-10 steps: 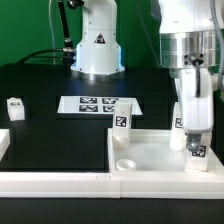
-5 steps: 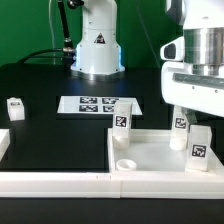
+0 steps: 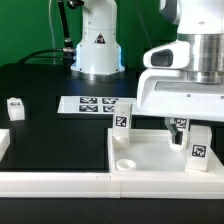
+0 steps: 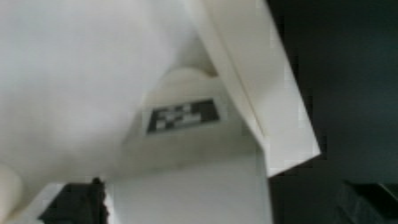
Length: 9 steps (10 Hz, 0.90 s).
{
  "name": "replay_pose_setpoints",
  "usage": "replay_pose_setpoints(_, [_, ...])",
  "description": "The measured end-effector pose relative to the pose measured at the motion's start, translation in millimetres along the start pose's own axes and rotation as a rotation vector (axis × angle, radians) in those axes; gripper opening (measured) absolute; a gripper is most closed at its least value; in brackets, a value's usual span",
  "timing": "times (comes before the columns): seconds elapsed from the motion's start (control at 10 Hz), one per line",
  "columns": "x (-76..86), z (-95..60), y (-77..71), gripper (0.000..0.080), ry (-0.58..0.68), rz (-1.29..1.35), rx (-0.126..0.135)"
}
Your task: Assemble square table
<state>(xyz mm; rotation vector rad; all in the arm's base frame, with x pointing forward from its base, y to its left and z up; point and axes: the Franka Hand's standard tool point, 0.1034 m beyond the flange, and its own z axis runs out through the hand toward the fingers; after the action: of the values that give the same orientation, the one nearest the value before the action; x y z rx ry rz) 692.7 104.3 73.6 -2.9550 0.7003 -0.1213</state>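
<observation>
**Hovering low over the tabletop's near right side**

Exterior view: the gripper [image 3: 181,119] is at the first leg [image 3: 181,132], which stands upright at the near right of the tabletop [image 3: 150,150]. The hand partly hides its fingers, but the claw is wide open. The tabletop lies near, at the exterior view's right. A second leg [image 3: 197,150] stands just farther back, a third leg [image 3: 121,124] at the far left corner, and a loose leg [image 3: 14,108] well apart to the left. The marker board [image 3: 98,104] lies farther back.

Wrist view: a blurred white leg with a tag [image 4: 187,117] stands between the wide-open fingers, with dark table at the right.
</observation>
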Motion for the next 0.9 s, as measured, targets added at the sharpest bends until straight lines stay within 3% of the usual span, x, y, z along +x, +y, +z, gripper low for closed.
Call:
replay_pose_setpoints(0.1, [-0.6, 0.5, 0.0, 0.0649, 0.001, 0.016, 0.000])
replay_pose_setpoints(0.3, [-0.1, 0.7, 0.8, 0.0401, 0.001, 0.036, -0.001])
replay_pose_setpoints(0.4, [0.7, 1.2, 5.1, 0.0401, -0.001, 0.100, -0.007])
replay_pose_setpoints(0.5, [1.5, 1.4, 7.1, 0.0302, 0.001, 0.200, -0.009])
replay_pose_setpoints(0.7, [1.6, 1.8, 9.4, 0.0302, 0.001, 0.335, -0.013])
replay_pose_setpoints(0.9, [0.9, 1.8, 14.8, 0.0302, 0.007, 0.654, -0.026])
